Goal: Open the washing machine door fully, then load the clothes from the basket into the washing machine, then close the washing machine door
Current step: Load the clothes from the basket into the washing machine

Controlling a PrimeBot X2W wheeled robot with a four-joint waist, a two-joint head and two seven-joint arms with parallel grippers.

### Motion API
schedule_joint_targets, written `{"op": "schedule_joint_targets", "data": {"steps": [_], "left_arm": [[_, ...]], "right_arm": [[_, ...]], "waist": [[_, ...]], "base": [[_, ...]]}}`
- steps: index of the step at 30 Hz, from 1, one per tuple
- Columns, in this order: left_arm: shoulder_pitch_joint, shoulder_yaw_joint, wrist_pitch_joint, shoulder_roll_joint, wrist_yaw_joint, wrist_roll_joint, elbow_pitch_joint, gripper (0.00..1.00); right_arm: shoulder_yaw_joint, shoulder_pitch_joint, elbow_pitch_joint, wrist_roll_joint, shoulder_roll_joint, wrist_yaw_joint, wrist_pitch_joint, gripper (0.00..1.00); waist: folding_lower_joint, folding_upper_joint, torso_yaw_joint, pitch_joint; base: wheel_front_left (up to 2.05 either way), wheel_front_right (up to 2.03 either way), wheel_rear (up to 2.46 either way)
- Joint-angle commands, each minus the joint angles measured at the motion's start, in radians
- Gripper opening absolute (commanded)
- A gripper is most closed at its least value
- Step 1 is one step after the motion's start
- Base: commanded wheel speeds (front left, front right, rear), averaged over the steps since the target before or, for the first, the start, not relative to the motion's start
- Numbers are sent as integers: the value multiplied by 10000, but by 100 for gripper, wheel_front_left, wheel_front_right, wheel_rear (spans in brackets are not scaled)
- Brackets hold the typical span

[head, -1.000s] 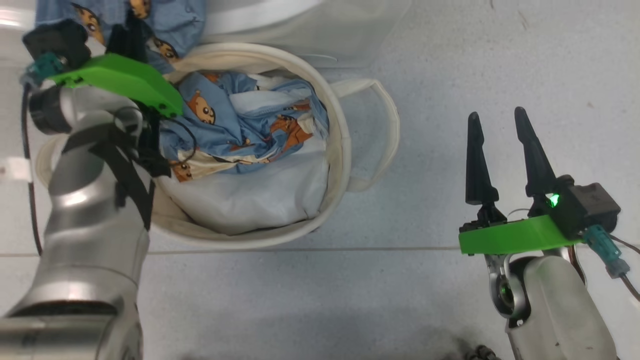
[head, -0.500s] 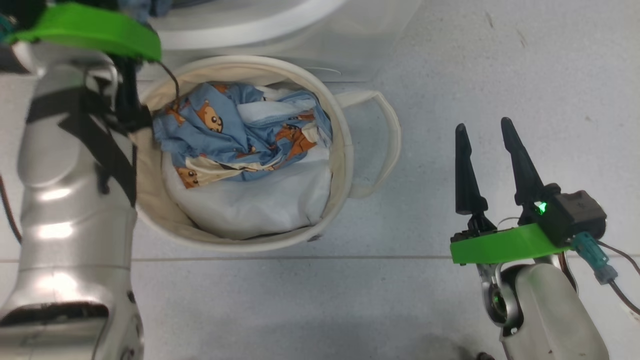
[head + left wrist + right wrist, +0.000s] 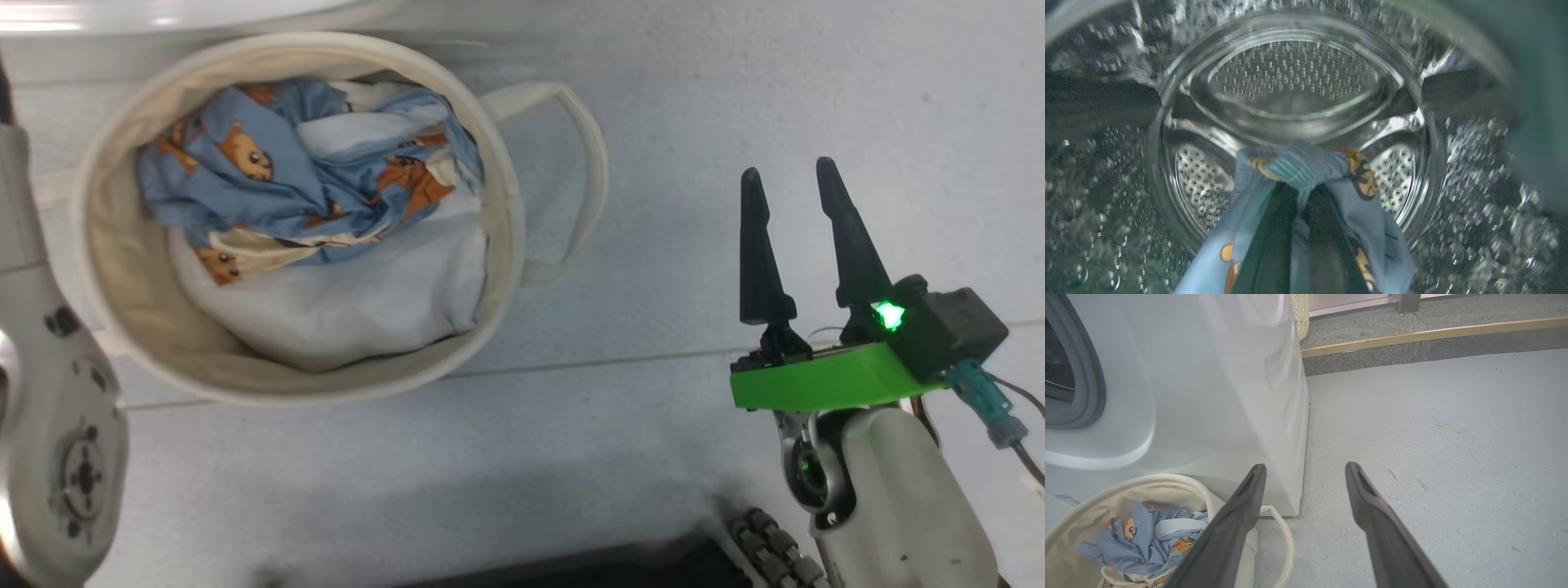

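- Where the left gripper (image 3: 1299,194) reaches into the steel drum (image 3: 1294,73), its two dark fingers are pinched tight on a light blue bear-print garment (image 3: 1310,167). The cloth bunches over the fingertips and drapes down both sides.
- Perforated back wall and dimpled sides of the drum surround the held cloth.
- Its pale forearm (image 3: 49,408) runs just beside the left rim of the basket (image 3: 508,204).
- Out to the right, the right gripper (image 3: 788,171) hangs over bare grey floor (image 3: 653,457), jaws spread wide and empty, well apart from the basket.
- From the right wrist, one finger crosses in front of the basket's rim and looped handle (image 3: 1286,535).
- That cream canvas basket stands on the floor just before the white washing machine (image 3: 1208,375), whose grey gasket (image 3: 1090,375) shows at the edge.
- Inside the basket, crumpled bear-print clothes (image 3: 302,188) lie on a plain white liner (image 3: 351,302).
- A raised step (image 3: 1433,339) borders the floor behind the machine.
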Motion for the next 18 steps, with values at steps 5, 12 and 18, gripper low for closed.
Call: {"op": "schedule_joint_targets", "data": {"steps": [5,12,18], "left_arm": [[-505,-5,-32,820,183,451,896,0],[-1217,-139,-32,1070,464,651,2027,100],[-1245,-391,-32,889,306,644,2138,100]], "right_arm": [[387,10,-472,225,-14,8,-51,100],[411,-109,-552,102,-14,8,-51,100],[383,-220,-520,-58,-14,8,-51,100]], "waist": [[0,0,-584,863],[0,0,-591,1297],[0,0,-313,1302]], "base": [[0,0,0],[0,0,0],[0,0,0]]}}
